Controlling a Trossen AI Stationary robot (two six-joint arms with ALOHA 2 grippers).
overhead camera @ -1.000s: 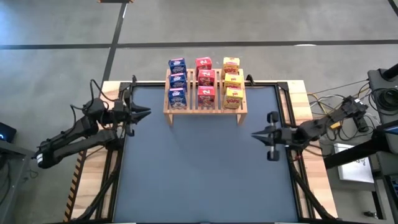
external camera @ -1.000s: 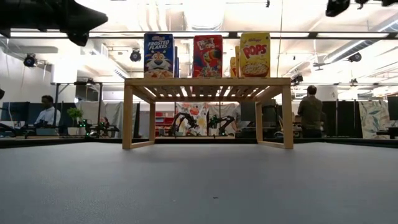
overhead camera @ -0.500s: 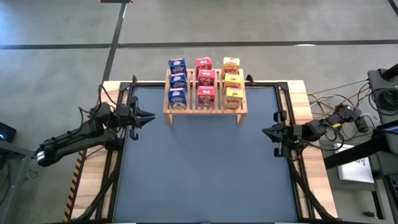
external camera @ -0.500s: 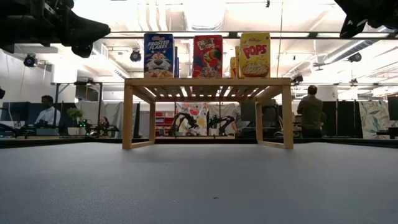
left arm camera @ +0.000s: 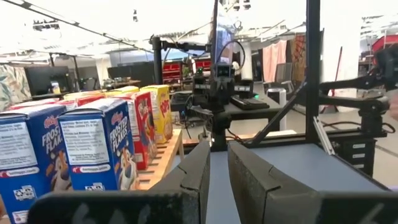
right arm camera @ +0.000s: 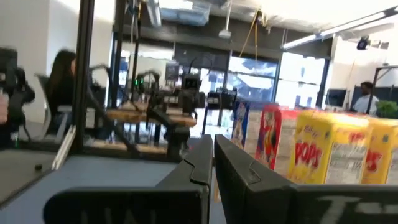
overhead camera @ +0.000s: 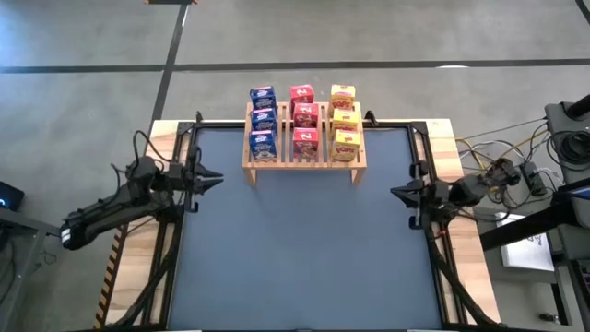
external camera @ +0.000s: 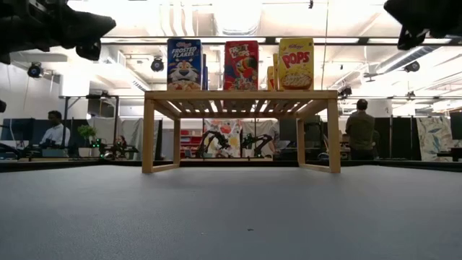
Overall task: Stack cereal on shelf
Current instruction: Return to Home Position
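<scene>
Both grippers, left and right, are hanging pinched closed and empty beside the shelf; all nine cereal boxes are standing stacked, so nothing seems left to place.

High view straight down; low view level across table; wrist views face inward; all share shelf.

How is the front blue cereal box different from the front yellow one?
The small blue cardboard Frosted Flakes box stands at the left end of the light wooden slatted shelf; the small yellow cardboard Pops box stands at the right end. The blue box shows a tiger, the yellow one a bowl of cereal. Both stand upright, look about the same size, and head a row of three.
</scene>
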